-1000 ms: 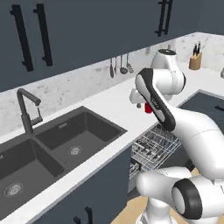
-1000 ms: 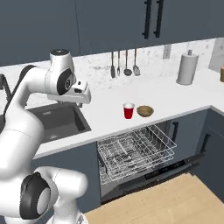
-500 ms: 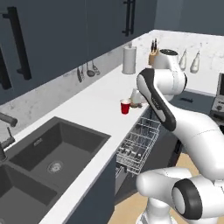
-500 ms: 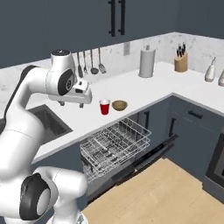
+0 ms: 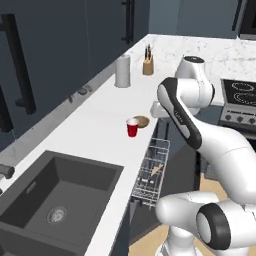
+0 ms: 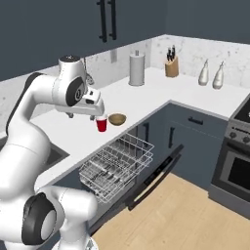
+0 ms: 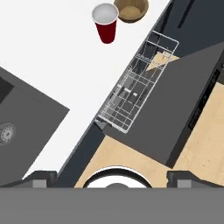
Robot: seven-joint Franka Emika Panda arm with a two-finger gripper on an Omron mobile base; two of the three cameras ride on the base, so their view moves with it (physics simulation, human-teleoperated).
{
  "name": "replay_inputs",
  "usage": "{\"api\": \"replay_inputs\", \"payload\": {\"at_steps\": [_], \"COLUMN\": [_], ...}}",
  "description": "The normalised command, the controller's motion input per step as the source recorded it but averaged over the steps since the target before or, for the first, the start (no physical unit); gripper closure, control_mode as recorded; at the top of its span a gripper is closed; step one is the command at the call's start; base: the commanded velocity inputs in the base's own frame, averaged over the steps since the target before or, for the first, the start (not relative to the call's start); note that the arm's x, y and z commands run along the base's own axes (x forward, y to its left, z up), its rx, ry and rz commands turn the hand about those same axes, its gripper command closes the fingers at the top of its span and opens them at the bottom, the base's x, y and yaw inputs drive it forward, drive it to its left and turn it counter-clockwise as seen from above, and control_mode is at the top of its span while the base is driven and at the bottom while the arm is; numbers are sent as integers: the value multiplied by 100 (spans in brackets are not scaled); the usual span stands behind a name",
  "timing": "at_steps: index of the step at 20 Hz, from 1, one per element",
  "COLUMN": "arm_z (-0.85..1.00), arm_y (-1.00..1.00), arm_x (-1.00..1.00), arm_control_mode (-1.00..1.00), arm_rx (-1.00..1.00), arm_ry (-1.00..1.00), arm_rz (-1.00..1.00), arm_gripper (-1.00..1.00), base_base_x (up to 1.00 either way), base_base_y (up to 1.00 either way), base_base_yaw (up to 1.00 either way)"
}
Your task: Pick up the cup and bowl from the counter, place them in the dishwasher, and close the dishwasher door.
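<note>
Right base view shows your gripper [image 6: 95, 108] wide and empty above the bench [image 6: 146, 95], with the cup [image 6: 101, 123] touching the bowl [image 6: 117, 118] near the edge over the dishwasher [image 6: 117, 163], so a careless descent could knock either off.

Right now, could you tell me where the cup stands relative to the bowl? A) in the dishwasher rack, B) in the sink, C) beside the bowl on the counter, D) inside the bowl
C: the cup stands upright on the counter right beside the bowl, with the rack pulled out below them.
</note>
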Motion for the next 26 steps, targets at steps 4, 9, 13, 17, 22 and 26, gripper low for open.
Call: {"api": "replay_inputs", "payload": {"at_steps": [4,9,13,17,22,26], "arm_z": [0,0,0,0,-9,-32], "arm_y": [0,0,0,0,0,0], "arm_x": [0,0,0,51,96,100], "arm_control_mode": [100,100,100,-100,-100,-100], "arm_rx": [0,0,0,0,1,2], "arm_ry": [0,0,0,8,8,10], "arm_rz": [0,0,0,0,-3,-5], "arm_gripper": [-100,-100,-100,-100,-100,-100], "base_base_x": [23,36,37,0,0,0], "base_base_y": [43,27,8,0,0,0], "base_base_yaw": [-28,-13,0,0,0,0]}}
